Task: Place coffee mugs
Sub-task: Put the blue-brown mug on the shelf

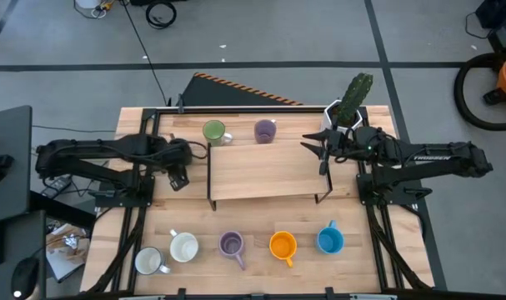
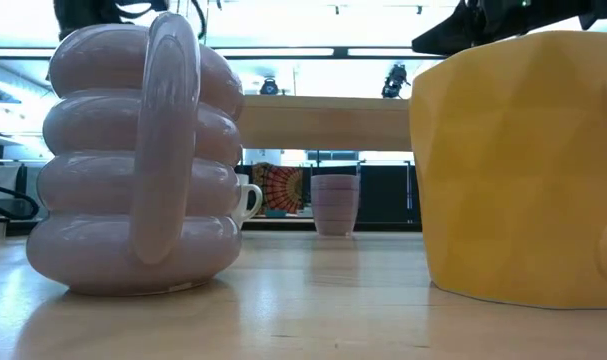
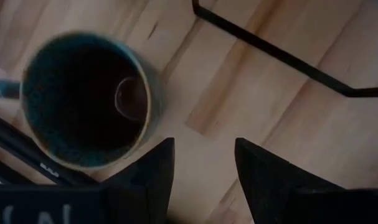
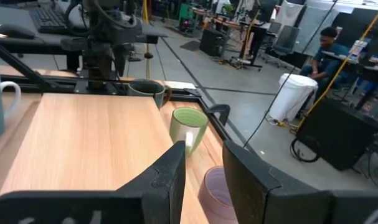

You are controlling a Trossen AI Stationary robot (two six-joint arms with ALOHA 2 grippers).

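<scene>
Seen from above, five coffee mugs wait in a row along the near edge of the counter (image 1: 261, 267): two white mugs (image 1: 182, 247), a lilac mug (image 1: 231, 244), an orange mug (image 1: 283, 246) and a blue mug (image 1: 329, 241), apparently staged within reach of either arm. A green mug (image 1: 213, 132) and a second lilac mug (image 1: 265, 131) stand behind the raised wooden shelf (image 1: 265, 171), probably their destination. The left gripper (image 3: 204, 165) hangs just beside a dark mug (image 3: 86, 99) by the shelf's left leg, its jaws parted and empty with bare wood between them; judging by that, the mug is about to be picked up. The right gripper (image 4: 204, 165) hovers over the shelf's right end near the cactus pot (image 1: 344, 112), jaws parted and grasping nothing, likely waiting its turn. From overhead the left arm hides the dark mug entirely. At counter height the lilac and orange mugs fill the view, blocking most of the scene, and the grippers show only as dark shapes at the top.
</scene>
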